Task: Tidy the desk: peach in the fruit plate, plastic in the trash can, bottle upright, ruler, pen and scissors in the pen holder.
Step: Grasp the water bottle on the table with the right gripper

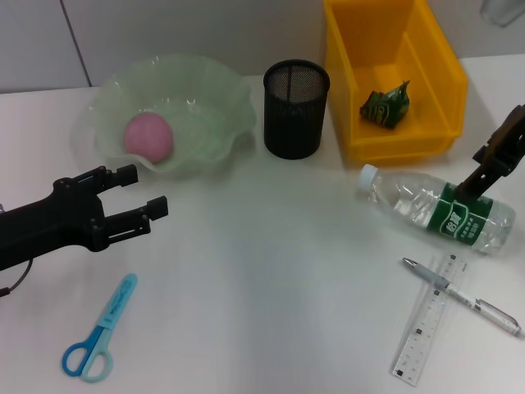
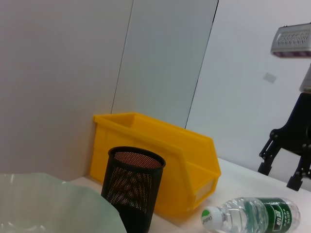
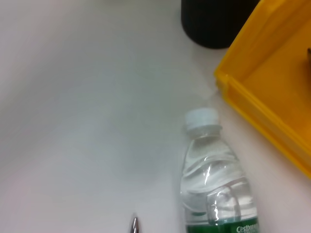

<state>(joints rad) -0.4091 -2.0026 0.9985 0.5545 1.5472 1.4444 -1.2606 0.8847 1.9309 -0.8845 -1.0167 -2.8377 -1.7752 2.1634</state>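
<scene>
The pink peach (image 1: 149,135) lies in the pale green fruit plate (image 1: 209,94) at the back left. Crumpled green plastic (image 1: 385,107) sits inside the yellow trash can (image 1: 402,148). The clear bottle (image 1: 435,211) lies on its side, white cap toward the black mesh pen holder (image 1: 296,107). My right gripper (image 1: 478,182) hangs open just over the bottle's green label, as the left wrist view shows: right gripper (image 2: 279,175), bottle (image 2: 252,216). In front of the plate, my left gripper (image 1: 141,191) is open and empty. The blue scissors (image 1: 100,328) lie front left. The pen (image 1: 463,295) lies across the ruler (image 1: 428,320) at the front right.
The pen holder (image 2: 131,187) stands close beside the trash can (image 2: 160,155), with the plate's rim (image 2: 53,208) near it. The right wrist view shows the bottle (image 3: 214,179), the trash can's corner (image 3: 262,82) and the pen's tip (image 3: 134,225). A grey wall runs behind the desk.
</scene>
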